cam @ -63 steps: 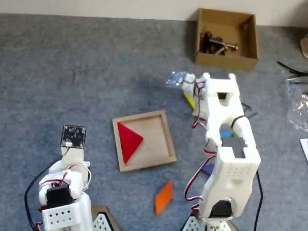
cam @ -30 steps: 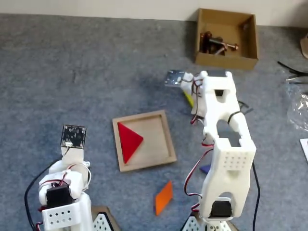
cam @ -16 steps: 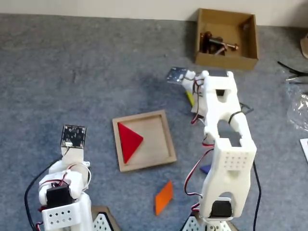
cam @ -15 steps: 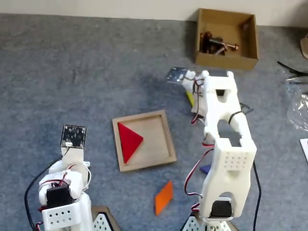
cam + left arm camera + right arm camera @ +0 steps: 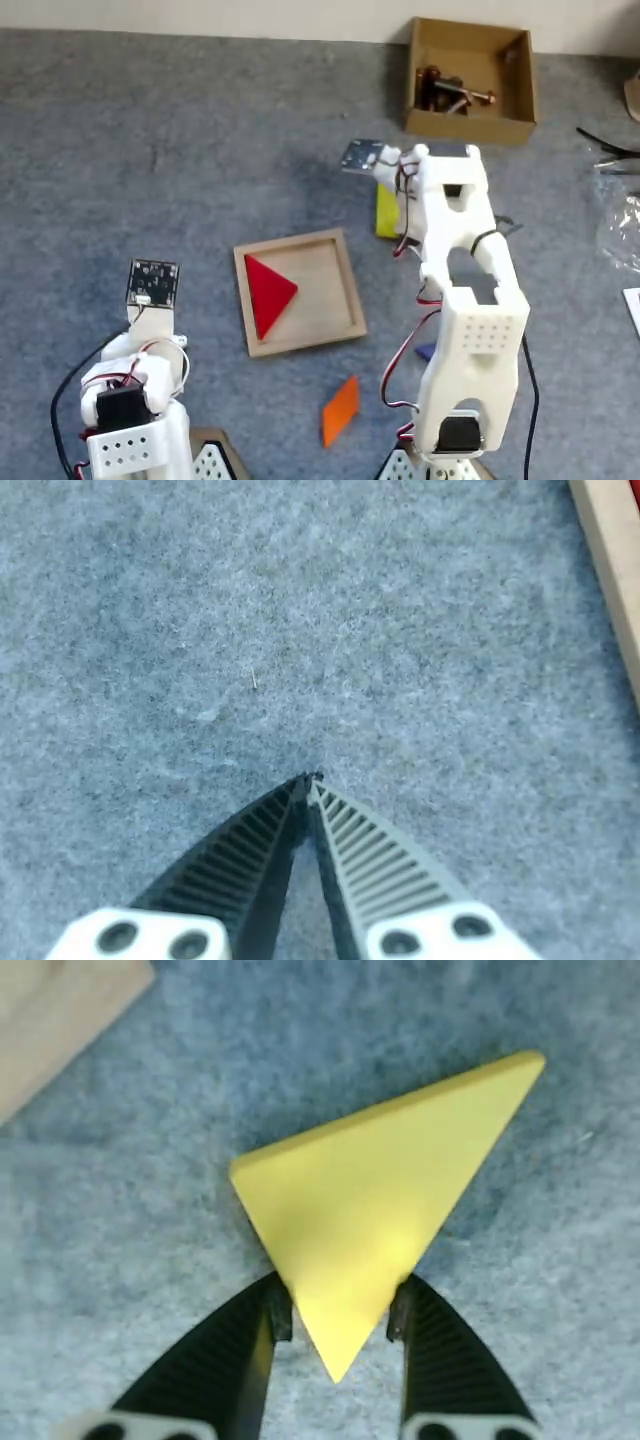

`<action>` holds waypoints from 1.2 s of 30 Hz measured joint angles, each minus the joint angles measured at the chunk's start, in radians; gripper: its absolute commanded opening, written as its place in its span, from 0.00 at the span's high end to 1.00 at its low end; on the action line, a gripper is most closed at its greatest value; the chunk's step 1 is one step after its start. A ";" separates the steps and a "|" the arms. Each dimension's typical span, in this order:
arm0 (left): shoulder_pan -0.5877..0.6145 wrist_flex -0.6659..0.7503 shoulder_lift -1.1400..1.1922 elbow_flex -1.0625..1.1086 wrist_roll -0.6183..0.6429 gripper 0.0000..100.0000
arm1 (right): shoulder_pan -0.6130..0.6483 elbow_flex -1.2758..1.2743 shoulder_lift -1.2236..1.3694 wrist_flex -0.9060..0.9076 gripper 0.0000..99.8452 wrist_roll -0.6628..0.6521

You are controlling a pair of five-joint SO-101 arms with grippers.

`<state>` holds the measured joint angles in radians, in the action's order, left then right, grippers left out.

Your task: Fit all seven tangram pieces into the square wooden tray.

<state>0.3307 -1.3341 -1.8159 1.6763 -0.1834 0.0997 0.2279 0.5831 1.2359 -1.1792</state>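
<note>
right gripper [image 5: 338, 1310] is pinched tight on one tip of the yellow triangle [image 5: 370, 1190], the rest of it fanning out away from the jaws, and the wooden tray [image 5: 325, 285] sits to that arm's left and nearer its base, so looks like a pull-back-and-left job

You see soft, even overhead light across the blue-grey carpeted table [image 5: 150, 120] in the high view. A faint, diffuse shadow lies left of the white plastic right arm [image 5: 470, 330]. The open brown cardboard box [image 5: 468, 127] is darker inside. In the right wrist view, the flat yellow triangular piece [image 5: 380, 1200] carries a pale sheen and casts a soft-edged shadow.
</note>
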 measured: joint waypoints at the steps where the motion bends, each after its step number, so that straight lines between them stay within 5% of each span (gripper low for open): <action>1: 0.000 0.000 0.000 0.000 0.000 0.99 | 0.002 0.000 0.000 0.011 0.89 0.000; 15: 0.000 0.000 0.000 0.000 0.000 0.99 | 0.075 0.084 0.003 0.230 0.89 0.279; 32: 0.000 0.000 0.000 0.000 0.000 0.99 | 0.129 0.152 0.003 0.238 0.89 0.790; 36: 0.000 0.000 0.000 0.000 0.000 0.99 | 0.166 0.152 0.003 0.238 0.89 0.825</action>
<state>0.3307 -1.3341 -1.8159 1.6763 -0.1834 0.2654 0.3798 0.5861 1.4737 -0.3537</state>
